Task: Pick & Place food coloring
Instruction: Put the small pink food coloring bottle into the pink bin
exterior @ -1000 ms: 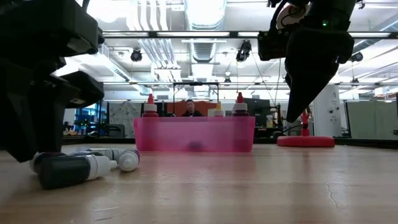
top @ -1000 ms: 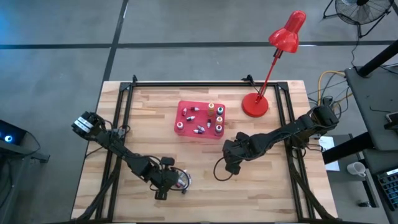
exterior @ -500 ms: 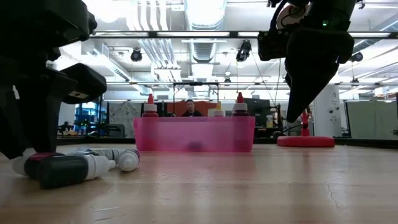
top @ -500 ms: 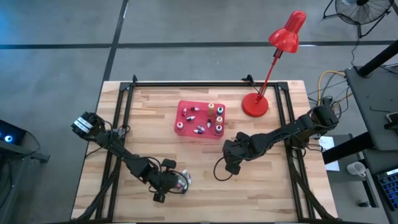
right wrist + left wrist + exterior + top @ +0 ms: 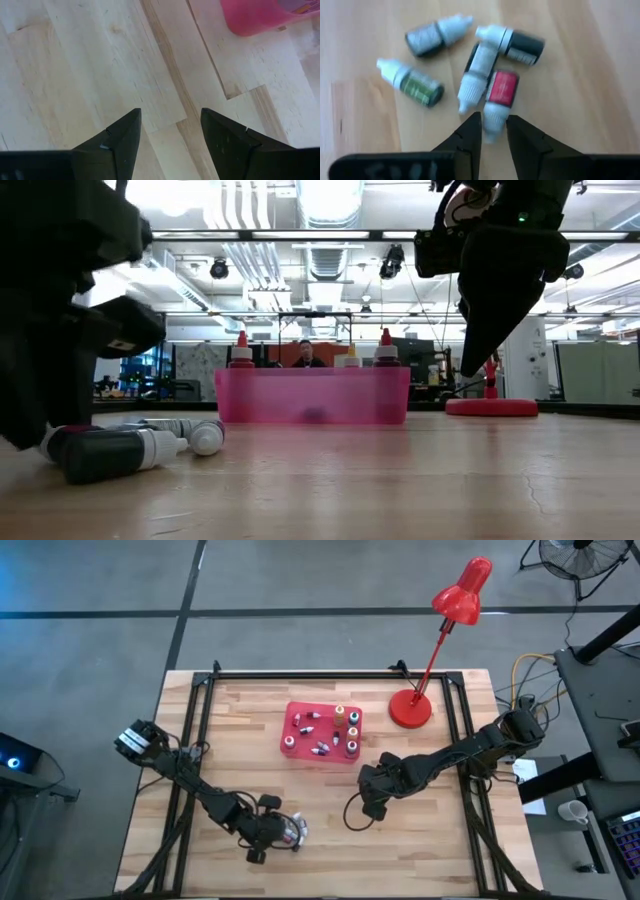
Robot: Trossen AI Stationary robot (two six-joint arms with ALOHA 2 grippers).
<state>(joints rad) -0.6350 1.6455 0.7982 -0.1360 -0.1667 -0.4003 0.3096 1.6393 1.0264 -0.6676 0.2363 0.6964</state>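
Observation:
Several small food coloring bottles (image 5: pixel 291 832) lie on their sides in a cluster near the table's near-left part. In the left wrist view they are a red-labelled one (image 5: pixel 501 87), a green one (image 5: pixel 415 85), a grey one (image 5: pixel 432 35) and two dark ones. My left gripper (image 5: pixel 493 125) is down at this cluster (image 5: pixel 120 450), shut on the red-labelled bottle. More bottles stand or lie in the red tray (image 5: pixel 320 730). My right gripper (image 5: pixel 368 808) hangs open above bare wood right of centre (image 5: pixel 170 125). My left gripper pinches the red-labelled bottle by its white cap end (image 5: pixel 494 116), one finger on each side. The fingers come from above and lie along the bottle's length. The bottle lies flat on the table beside a white-and-dark bottle (image 5: pixel 477 75).
The red desk lamp's base (image 5: pixel 410 708) stands at the far right, its head leaning over the far edge. The translucent tray (image 5: pixel 312 395) sits at the table's middle, far of both grippers. Bare wood lies between the tray and the loose bottles. A person shows far behind the tray.
My left gripper has shifted slightly over the bottle cluster and come a little lower against it. The bottles and the right arm have stayed put.

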